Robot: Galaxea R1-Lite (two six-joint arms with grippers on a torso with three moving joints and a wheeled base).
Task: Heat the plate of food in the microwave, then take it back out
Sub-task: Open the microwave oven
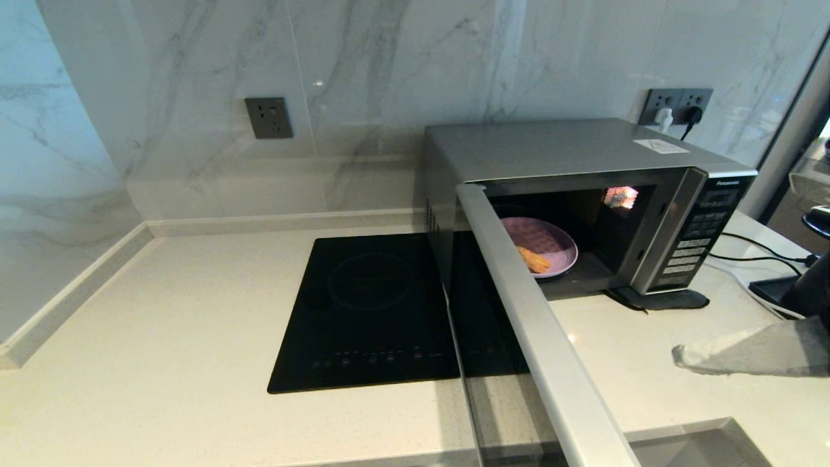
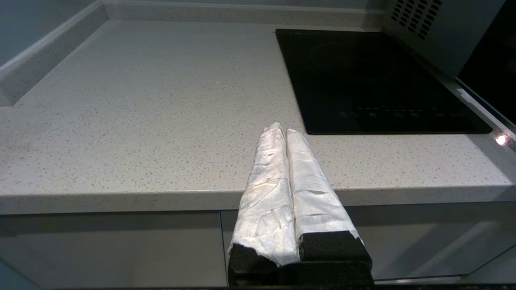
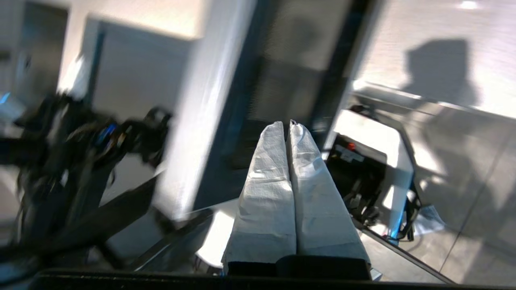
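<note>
At the far left, a marble wall (image 1: 58, 162) meets the table (image 1: 162, 324) along a low raised lip, and a wide stretch of speckled table runs bare from that lip to the black induction cooktop (image 1: 369, 311). The left gripper (image 2: 281, 129) hangs out past the table's front edge, in front of that bare stretch, its white-wrapped jaws pressed together on nothing; the cooktop's near corner lies just beyond its tips, off to one side. A grey wall socket (image 1: 268, 117) sits on the back wall above the bare stretch.

The cooktop's right edge is partly covered in the head view by the microwave door (image 1: 538, 337), which stands swung wide, its silver top edge running from the oven's left front corner out over the table's front edge. The microwave (image 1: 570, 149) stands against the back wall, its cavity open. The plate of food (image 1: 541, 246) rests on the cavity floor toward the left, orange sticks near its front rim; the space in front of the opening is bare table.

Right of the button panel (image 1: 697, 240), black cables (image 1: 752, 250) trail over the table. The right gripper (image 1: 681, 357) enters from the right edge, high over the table in front of the microwave, well apart from the plate, jaws clenched and holding nothing.
</note>
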